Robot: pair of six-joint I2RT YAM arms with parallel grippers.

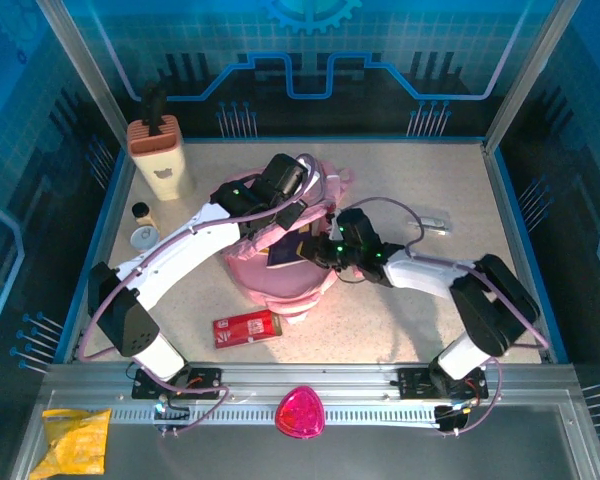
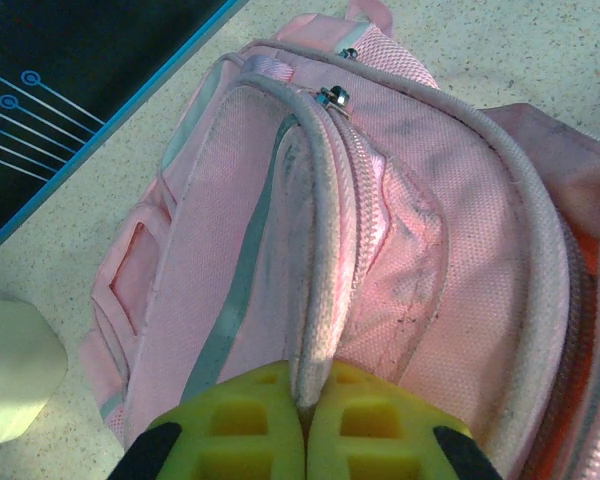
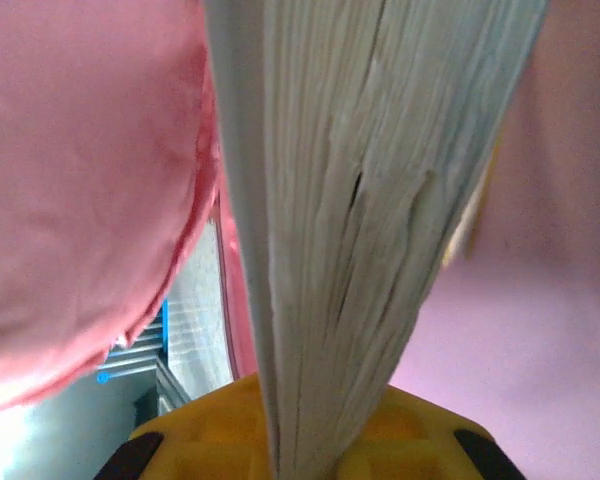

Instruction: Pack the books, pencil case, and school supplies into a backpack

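Note:
The pink backpack [image 1: 270, 285] lies at mid-table. My left gripper [image 1: 296, 214] is over its far side, and in the left wrist view this gripper [image 2: 307, 405] is shut on the backpack's grey piped rim [image 2: 318, 290]. From the right, my right gripper [image 1: 323, 252] reaches into the opening, shut on a dark navy book [image 1: 283, 257]. The book's pale page edges [image 3: 360, 200] run up from the right gripper [image 3: 325, 445], with pink backpack fabric [image 3: 80, 180] on both sides. The red pencil case [image 1: 247, 327] lies flat in front of the backpack. A small pale school supply [image 1: 435, 222] lies at the far right.
A tall beige box with a black top [image 1: 162, 158] stands at the back left, with small round jars [image 1: 143, 226] in front of it. Raised blue walls ring the table. A pink triangular object [image 1: 300, 412] and a yellow bag [image 1: 75, 440] rest on the near rail.

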